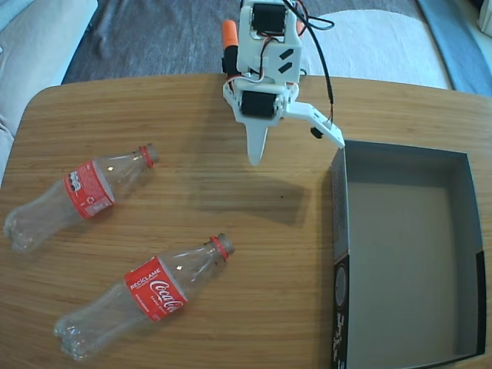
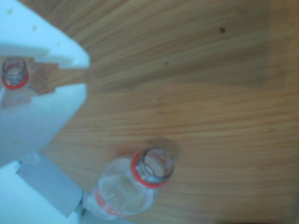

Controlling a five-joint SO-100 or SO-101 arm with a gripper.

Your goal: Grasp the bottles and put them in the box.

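Taking the box [image 1: 407, 254] as landmark: it sits open and empty at the right edge of the wooden table [image 1: 231, 207] in the fixed view, grey floor bare, long axis running away from the camera. Both bottles lie on their sides well to its left. The farther bottle [image 1: 81, 196] is farthest from the box, its open neck pointing up and right; the nearer bottle [image 1: 146, 296] lies closer to the camera and somewhat closer to the box, on the same slant.

The gripper [image 1: 296, 154] hangs above the table just off the box's upper left corner, holding nothing. Its jaws stand spread, one finger pointing down toward the table and the other angling toward the box corner.

In the wrist view the nearer bottle [image 2: 135, 184] shows its red neck ring and open mouth low in the frame, and the other bottle's mouth [image 2: 15, 72] peeks through the gap by the white fingers. That view is soft, so height above the table is hard to judge.

The step in hand looks like the reach for a first bottle. It would go best with the jaws turned across the bottle's length, closing around the labelled body. The clear plastic is round and likely slippery, so a centred, gentle squeeze should keep it from rolling away.
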